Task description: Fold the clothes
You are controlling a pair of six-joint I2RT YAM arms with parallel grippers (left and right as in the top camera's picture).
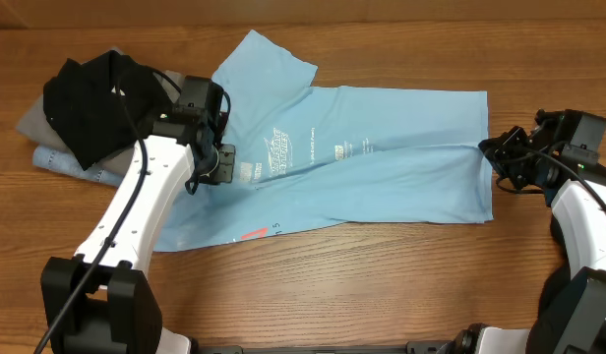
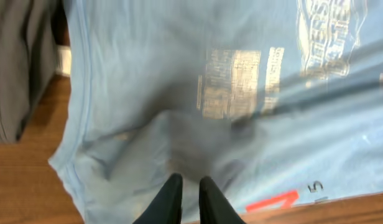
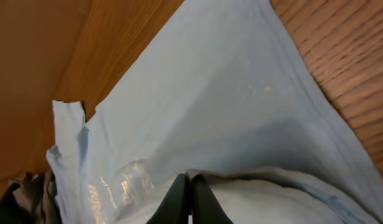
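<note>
While flat on the wooden table (image 1: 382,285), T-shirt (image 1: 401,157), right end effector (image 3: 186,184) clamped on it, left end effector (image 2: 189,186) apart.

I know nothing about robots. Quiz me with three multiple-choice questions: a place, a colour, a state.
1. Where is the pile of other clothes? A beside the left arm; B beside the right arm; C on the shirt's middle.
2. What colour is the spread T-shirt? A red; B light blue; C green.
3. The right end effector is: A wide open; B shut on the shirt's edge; C resting on the pile.
Answers: 1 A, overhead it lies by that arm. 2 B, every view shows pale blue. 3 B, its fingers meet on a fabric fold.
</note>
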